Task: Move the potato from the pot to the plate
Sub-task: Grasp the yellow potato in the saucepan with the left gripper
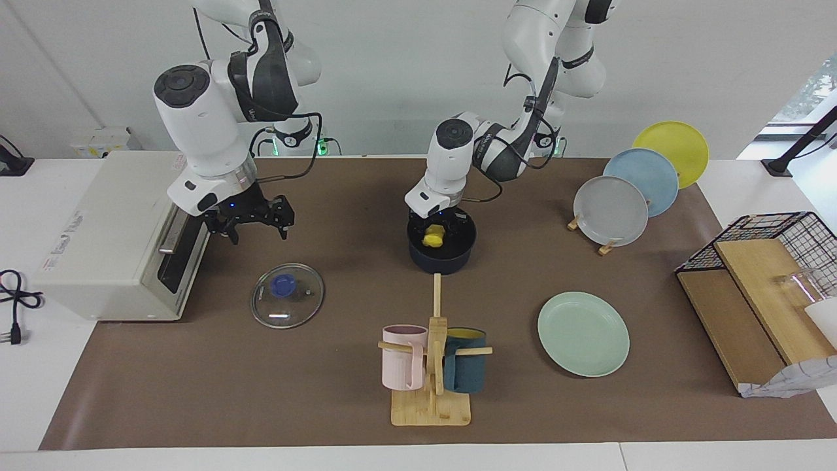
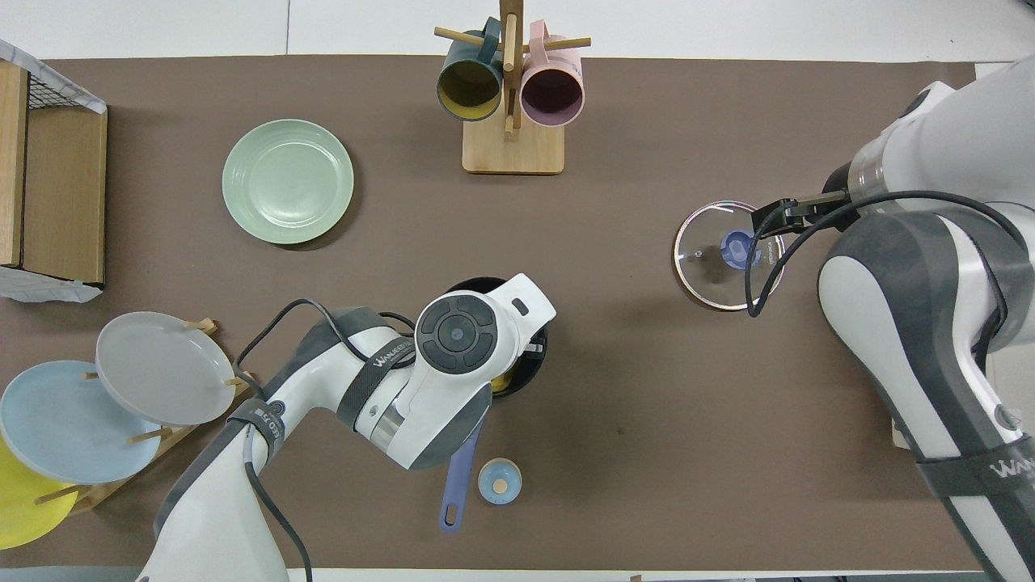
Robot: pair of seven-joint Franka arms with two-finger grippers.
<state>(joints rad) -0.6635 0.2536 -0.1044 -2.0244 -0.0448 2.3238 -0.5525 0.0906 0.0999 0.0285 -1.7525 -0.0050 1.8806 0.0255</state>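
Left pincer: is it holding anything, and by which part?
The left pincer is shut on the small glossy yellow potato, gripping its sides, inside the navy-blue round pot.
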